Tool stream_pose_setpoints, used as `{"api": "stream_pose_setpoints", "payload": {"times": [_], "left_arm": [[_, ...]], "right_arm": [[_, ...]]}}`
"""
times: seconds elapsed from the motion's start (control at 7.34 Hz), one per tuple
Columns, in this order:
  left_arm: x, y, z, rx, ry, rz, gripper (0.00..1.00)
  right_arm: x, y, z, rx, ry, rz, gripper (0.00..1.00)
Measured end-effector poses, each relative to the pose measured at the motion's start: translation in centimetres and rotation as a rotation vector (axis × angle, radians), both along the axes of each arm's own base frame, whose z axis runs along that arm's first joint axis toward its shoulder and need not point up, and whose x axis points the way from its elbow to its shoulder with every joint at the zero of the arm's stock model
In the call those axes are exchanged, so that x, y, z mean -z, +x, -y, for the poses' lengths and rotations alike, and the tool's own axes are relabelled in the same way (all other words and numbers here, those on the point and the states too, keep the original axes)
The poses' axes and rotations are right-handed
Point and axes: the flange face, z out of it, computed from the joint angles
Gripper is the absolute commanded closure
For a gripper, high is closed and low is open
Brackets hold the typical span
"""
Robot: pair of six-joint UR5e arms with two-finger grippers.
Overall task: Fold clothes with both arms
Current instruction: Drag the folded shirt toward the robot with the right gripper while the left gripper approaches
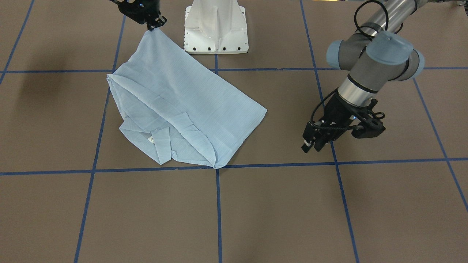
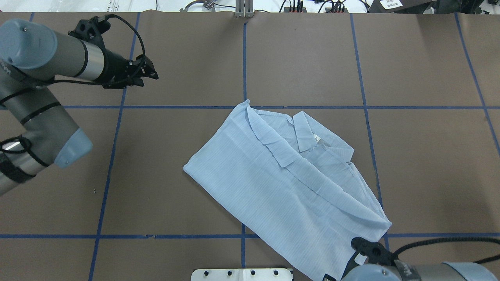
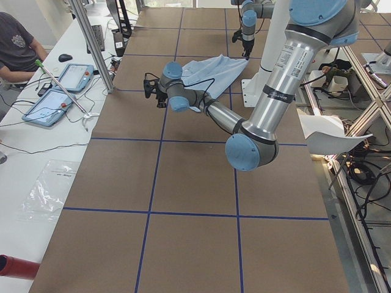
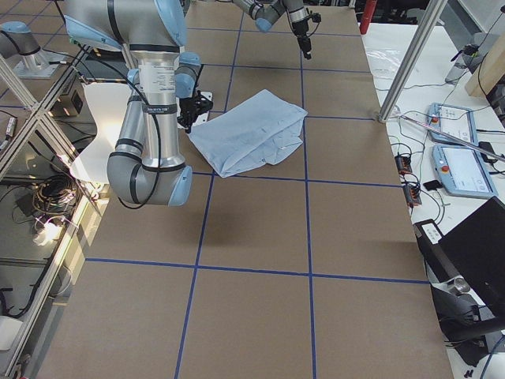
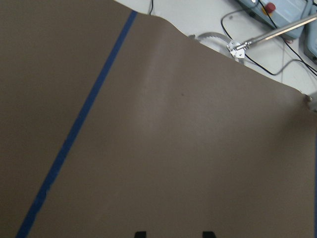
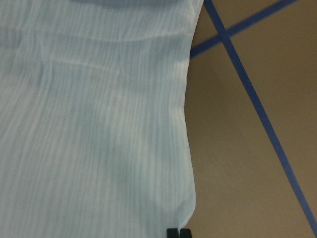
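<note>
My right tool [image 1: 153,26] is pinched closed on one corner of the shirt [image 1: 182,102]. In the right wrist view its two fingertips meet at the cloth's very edge. That corner is drawn up off the counter [image 1: 256,212], and the rest of the shirt lies in a loose fold on the brown surface. It spreads from near the white pedestal base [image 1: 215,27] out toward the middle, across one of the blue tape lines [image 1: 218,204]. The collar [image 2: 306,130] sits on the side away from the base, with a folded flap lying over the body beside it. The base stands just beside the lifted edge, close to my right tool.

My left tool [image 1: 310,146] hangs well apart from the shirt, on its other side. It points down at the counter with its fingers spread and nothing between them. Its wrist view shows brown surface and a tape line below it, with cables beyond the counter's edge.

Beyond the counter's far edge, an upright metal post [image 3: 91,43] stands at the rim. Behind it are two blue-framed tablets [image 3: 61,91] with trailing cables and a seated person [image 3: 15,43].
</note>
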Motion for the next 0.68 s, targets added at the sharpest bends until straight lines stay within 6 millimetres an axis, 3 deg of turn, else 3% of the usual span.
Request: {"api": "stream_pose_setpoints", "payload": {"times": [0.14, 0.27, 0.41, 0.68], "left_arm": [[1.9, 2.1, -4.2, -0.066, -0.014, -0.018, 0.0], [3.5, 4.3, -7.9, -0.114, -0.064, -0.03, 0.02], [4.5, 6.0, -10.9, -0.145, -0.124, -0.037, 0.09], [4.2, 10.3, -15.8, -0.184, -0.251, -0.008, 0.15]], "right_arm": [[0.2, 0.0, -0.6, -0.02, -0.013, -0.004, 0.0], [0.7, 0.6, 0.7, -0.059, -0.018, 0.005, 0.0], [1.4, 1.8, 3.5, -0.124, -0.019, 0.025, 0.0], [3.2, 4.8, 12.9, -0.257, 0.045, 0.078, 0.0]]}}
